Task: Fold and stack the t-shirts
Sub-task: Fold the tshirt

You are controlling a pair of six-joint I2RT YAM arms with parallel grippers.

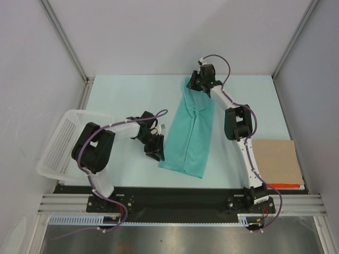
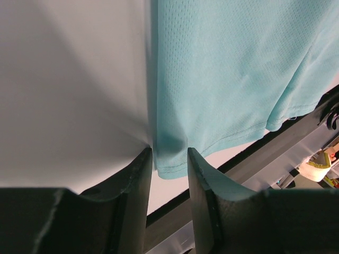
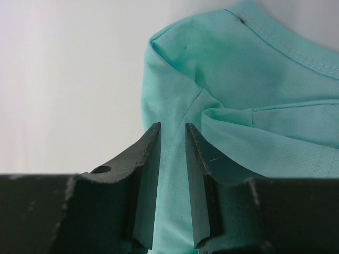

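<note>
One teal t-shirt [image 1: 190,132] lies in the middle of the table, folded lengthwise into a long strip that runs from the far end toward the near edge. My left gripper [image 1: 159,154] is low at the strip's near left corner. In the left wrist view its jaws [image 2: 169,150] stand apart, with the hem corner of the t-shirt [image 2: 233,69] bulging between the tips. My right gripper [image 1: 193,84] is at the far end by the collar. In the right wrist view its jaws [image 3: 172,125] stand apart over the t-shirt [image 3: 238,79], and cloth shows through the gap.
A white mesh basket [image 1: 61,143] sits tilted at the table's left edge, beside the left arm. A brown cardboard sheet [image 1: 275,159] lies at the near right. The black mounting rail [image 1: 175,196] runs along the near edge. Grey walls enclose the table.
</note>
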